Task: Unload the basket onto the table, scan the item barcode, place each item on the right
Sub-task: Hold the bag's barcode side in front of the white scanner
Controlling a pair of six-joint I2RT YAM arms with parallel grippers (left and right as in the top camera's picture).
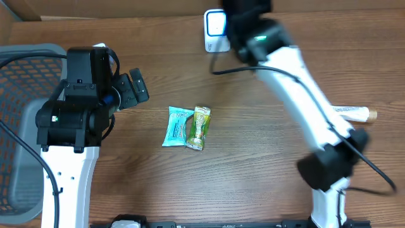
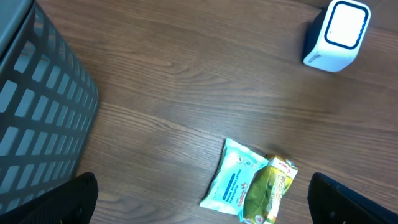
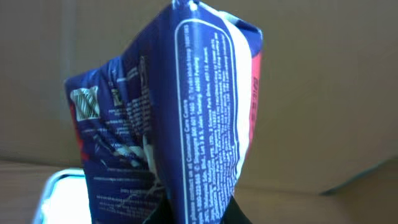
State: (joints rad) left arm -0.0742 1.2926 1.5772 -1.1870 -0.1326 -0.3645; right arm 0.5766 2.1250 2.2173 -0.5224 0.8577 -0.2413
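A dark blue packet [image 3: 180, 124] with white small print fills the right wrist view, standing upright, and my right gripper [image 3: 194, 216] is shut on its lower edge. The white barcode scanner [image 3: 59, 199] shows just below and left of it. From overhead, the right gripper [image 1: 243, 19] hovers beside the scanner [image 1: 216, 30] at the table's far edge, and the packet is out of view past the top edge. My left gripper [image 1: 130, 92] stands open and holds nothing, its fingertips [image 2: 71, 199] wide apart above the table.
A light blue packet [image 1: 176, 125] and a green packet [image 1: 200, 126] lie side by side mid-table. A grey mesh basket [image 1: 25, 126] stands at the left edge. A white tube [image 1: 351, 113] lies at the right. Cardboard borders the back.
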